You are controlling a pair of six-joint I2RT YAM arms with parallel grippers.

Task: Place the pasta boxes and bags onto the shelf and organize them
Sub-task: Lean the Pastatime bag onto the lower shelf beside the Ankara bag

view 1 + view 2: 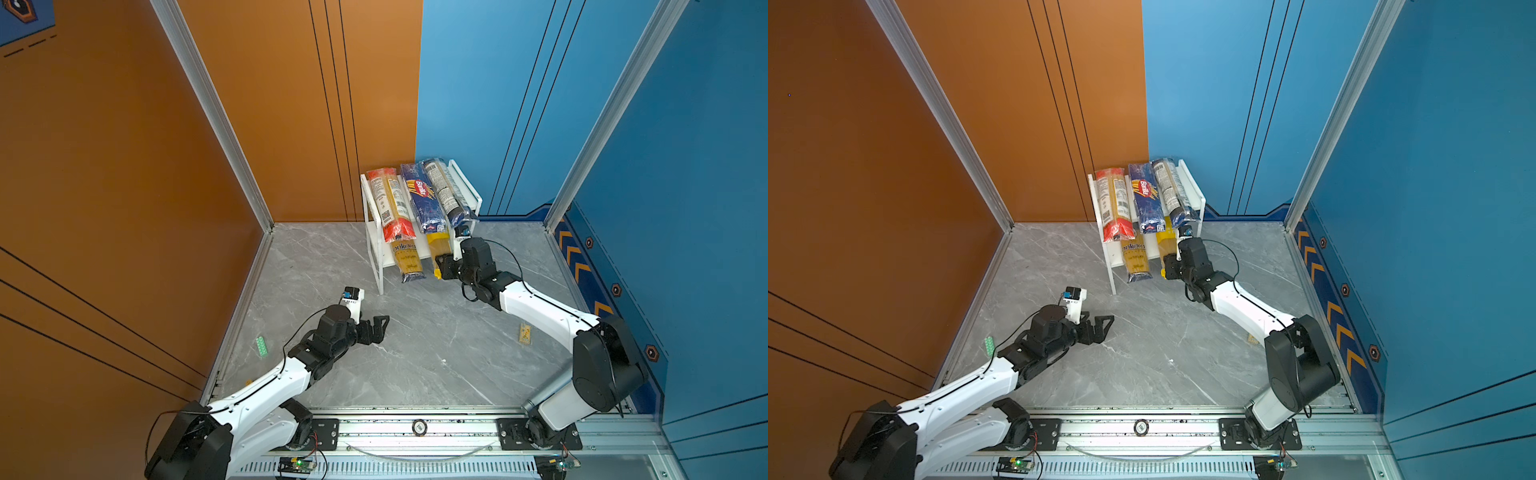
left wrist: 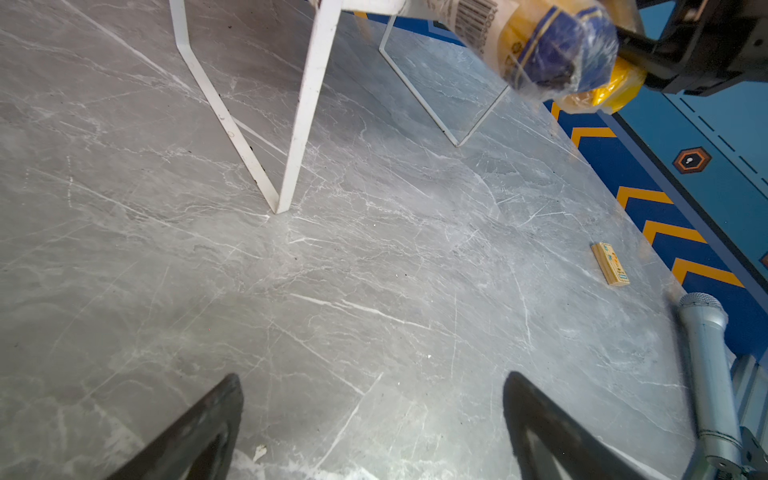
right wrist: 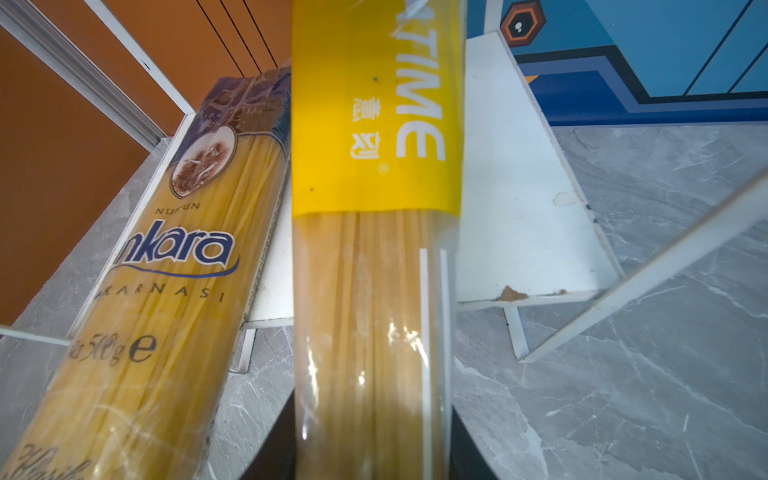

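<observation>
Grey marble table (image 1: 415, 353) at left carries nothing under the left claw (image 1: 380, 329), which hangs with its jaws apart and empty. At centre, the shelf (image 1: 471, 195) bears three packs (image 1: 422, 199) on top and the blue-yellow pack (image 1: 407, 259) below. At right, the right claw (image 1: 441, 270) is clamped on the yellow pack (image 1: 439, 245), partly on the lower board; this looks like the last placement, calling for a straight push inward, then release.

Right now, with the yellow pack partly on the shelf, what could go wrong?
The right end effector holds the yellow pack beside the Ankara pack; pushing may drag that one askew.
Both overhang the lower board and could tip off.
The right wrist camera sits just under the rightmost top pack; lifting may knock it.
</observation>
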